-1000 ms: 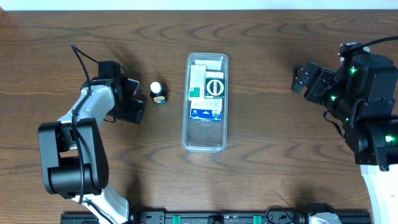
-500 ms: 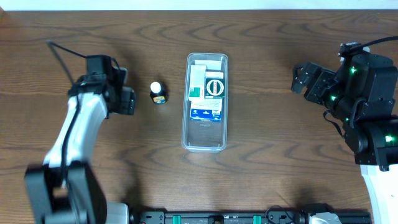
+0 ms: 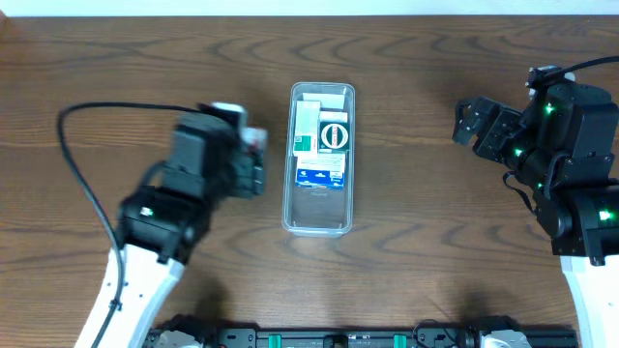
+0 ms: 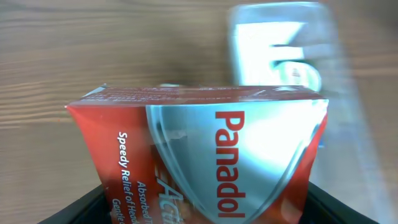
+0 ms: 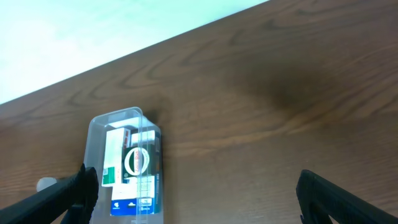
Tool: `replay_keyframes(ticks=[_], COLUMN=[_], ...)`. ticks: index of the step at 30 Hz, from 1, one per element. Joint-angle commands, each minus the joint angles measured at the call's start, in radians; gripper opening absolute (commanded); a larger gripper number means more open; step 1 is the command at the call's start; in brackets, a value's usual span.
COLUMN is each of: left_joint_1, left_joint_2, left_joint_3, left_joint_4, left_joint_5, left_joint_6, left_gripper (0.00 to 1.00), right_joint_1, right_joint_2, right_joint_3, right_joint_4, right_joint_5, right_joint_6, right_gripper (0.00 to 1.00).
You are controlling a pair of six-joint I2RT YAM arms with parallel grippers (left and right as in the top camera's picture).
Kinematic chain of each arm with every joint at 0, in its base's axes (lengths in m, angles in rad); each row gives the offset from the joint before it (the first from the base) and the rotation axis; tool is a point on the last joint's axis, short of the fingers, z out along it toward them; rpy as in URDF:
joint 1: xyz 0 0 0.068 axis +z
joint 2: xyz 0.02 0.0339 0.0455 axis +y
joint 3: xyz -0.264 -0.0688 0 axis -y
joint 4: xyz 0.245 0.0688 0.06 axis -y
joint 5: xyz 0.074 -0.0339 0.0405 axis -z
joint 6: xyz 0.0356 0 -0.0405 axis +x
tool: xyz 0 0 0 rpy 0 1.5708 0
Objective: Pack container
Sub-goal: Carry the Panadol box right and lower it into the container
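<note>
The container (image 3: 320,217), a clear long tub, lies mid-table with several small boxes (image 3: 321,145) flat in its far part. It also shows blurred in the left wrist view (image 4: 339,93) and in the right wrist view (image 5: 93,134). My left gripper (image 3: 253,159) hovers just left of the tub. In the left wrist view this gripper (image 4: 202,211) is shut on a red and silver Panadol box (image 4: 205,155), held above the wood. My right gripper (image 3: 469,121) stands open and empty far to the right, its dark fingers (image 5: 323,190) wide apart.
A small white object (image 5: 46,183) sits on the wood left of the tub. The left arm (image 3: 160,217) covers the spot beside the tub's left wall. The near third of the tub holds nothing. Bare wood lies between the tub and the right arm.
The left arm has swung right and risen, from the far left of the table to the tub's left side. It now covers the small bottle. The right arm has not moved.
</note>
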Motion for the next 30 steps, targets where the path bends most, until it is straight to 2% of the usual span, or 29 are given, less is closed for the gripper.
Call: replay_keyframes(ticks=[1,5,11,18,28,30], left_joint_1=[-0.133,-0.253,-0.352,-0.362,-0.375,-0.379], left_joint_2=[0.031,0.120,0.323,0.499,0.631,0.637], left_joint_3=[0.011,0.011,0.011,0.011,0.011,0.011], left_joint_4=[0.003,0.052,0.141,0.159,0.193,0.196], left_joint_5=[0.005,-0.002,-0.002,-0.043,0.003,0.001], left_joint_6=[-0.178,-0.252,-0.292,-0.398,-0.405,-0.405], left_gripper=[0.70,0.70,0.69,0.67,0.69,0.73], right_joint_1=[-0.006,-0.006,-0.006,-0.006,-0.006,-0.006], right_joint_2=[0.000,0.000,0.000,0.000,0.000,0.000], right_joint_3=[0.005,0.005,0.005,0.005,0.005,0.005], right_joint_4=[0.002,0.002,0.002,0.002,0.002,0.002], right_joint_5=[0.000,0.000,0.000,0.000,0.000,0.000], right_joint_6=[-0.005,-0.005,-0.005,-0.005,-0.005,-0.005], right_gripper=[0.99,0.99,0.99,0.99,0.99,0.99])
